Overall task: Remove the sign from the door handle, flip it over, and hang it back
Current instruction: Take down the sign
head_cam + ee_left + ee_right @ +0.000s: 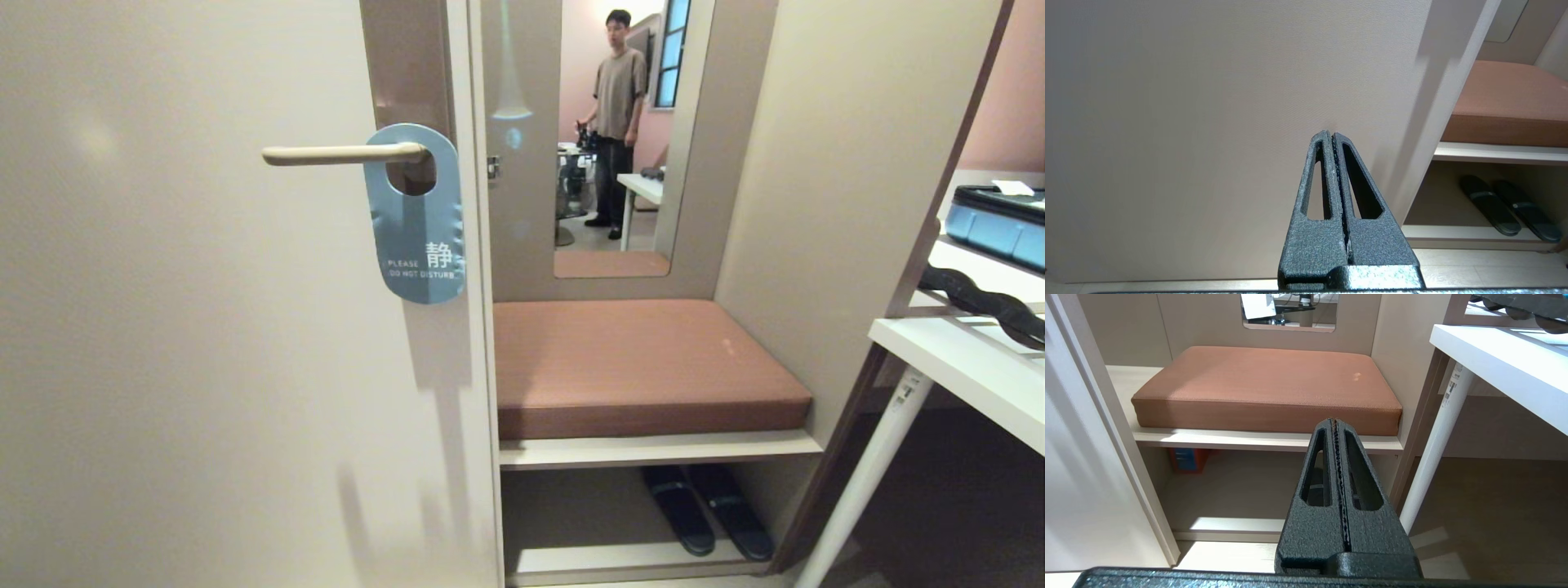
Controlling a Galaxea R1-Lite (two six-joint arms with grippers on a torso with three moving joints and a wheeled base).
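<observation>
On the cream door (188,343), upper middle of the head view, the flat rounded blue card sign (418,224) hangs by its big hole from the slim cream-beige lever door handle (343,153). Blue side faces out, white text "PLEASE DO NOT DISTURB" plus a Chinese character near its lower end. Handle bar runs level, bends into a tall brownish metal plate (406,57) behind the sign's top. Sign hangs straight down along the door edge, not held by anything.

Neither arm shows in the head view. Left gripper (1331,136): dark textured fingers pressed together, jaws fully closed on nothing, pointing at the plain lower door panel, low down and well apart from the sign. Right gripper (1335,422): same, jaws closed and empty, pointing toward the bench niche beside the door.

Right of the door: a brown cushioned bench seat (637,359) on a pale shelf, a pair of black slippers (706,506) on the floor shelf under it. Above the seat a tall mirror (612,131) reflects a person (616,106) standing in a beige T-shirt and dark trousers. Far right a white table (963,367) with a white leg, a blue-black case (1000,224) and a black wavy strap (988,302) on it.
</observation>
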